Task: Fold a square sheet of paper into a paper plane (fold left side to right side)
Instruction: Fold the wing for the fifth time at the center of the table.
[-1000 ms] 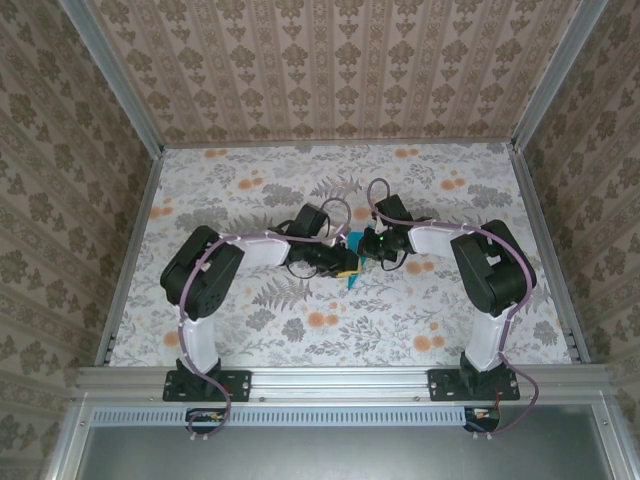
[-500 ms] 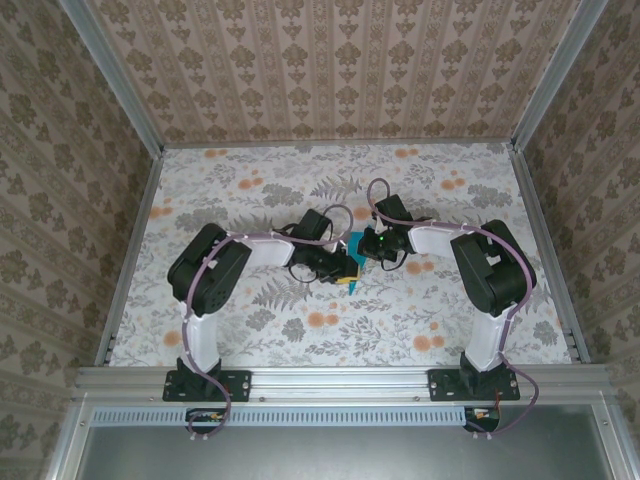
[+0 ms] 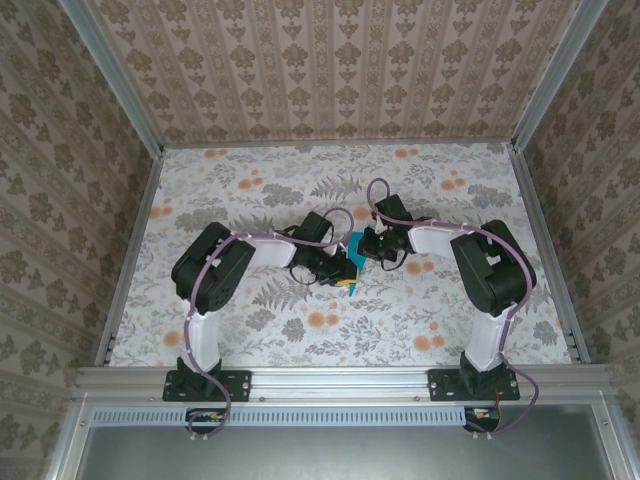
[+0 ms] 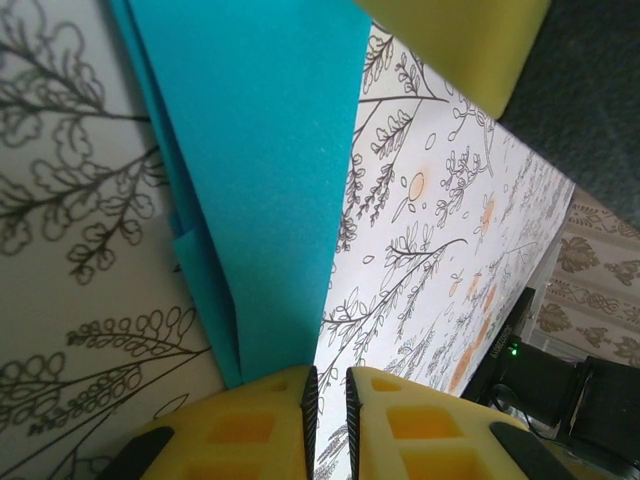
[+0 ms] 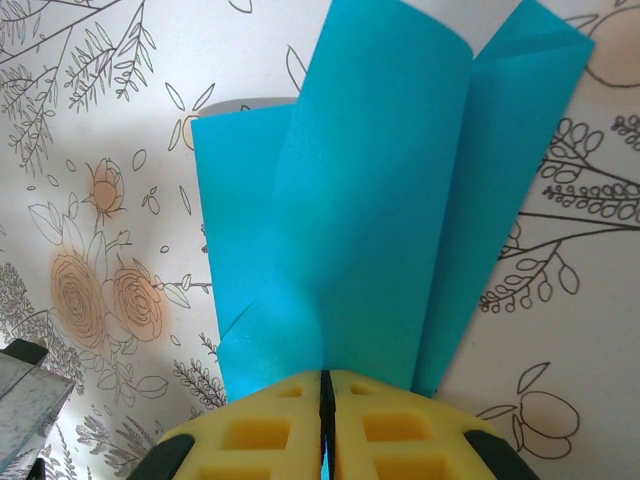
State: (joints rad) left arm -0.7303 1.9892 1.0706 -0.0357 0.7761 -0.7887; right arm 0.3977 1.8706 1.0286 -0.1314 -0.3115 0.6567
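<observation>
Mid-bench, both arms bend inward and meet tip to tip over the blue paper (image 3: 354,244). The bench (image 3: 250,190) has a floral print with grey leaves and orange flowers. Patterned walls (image 3: 330,70) on three sides, metal rail (image 3: 340,380) along the near edge with both arm bases bolted on it

From the left wrist, the left tool (image 4: 327,378) has yellow fingers (image 4: 240,430) almost together. A thin slit sits between them, with bench print showing through. The paper's narrow pointed end runs down to the inner corner of the finger on the left of that view. Cannot tell if it is pinched or only touching, so the grip is unclear. The paper here is long and tapered, with a crease and a second layer along its left edge

From the right wrist, the right tool (image 5: 323,378) has yellow fingers nearly shut, only a dark line between them, just over the paper. The paper fans up out of the fingers in several folded layers. One rounded fold at top middle, one sharp corner at top right, grey shadow on the bench beside it

From the top, the paper sits between the two tools at about bench centre, mostly hidden by them, with small bits of blue showing. In the left wrist view the right tool's yellow pad (image 4: 460,50) shows at the top, just beside the paper's wide end
</observation>
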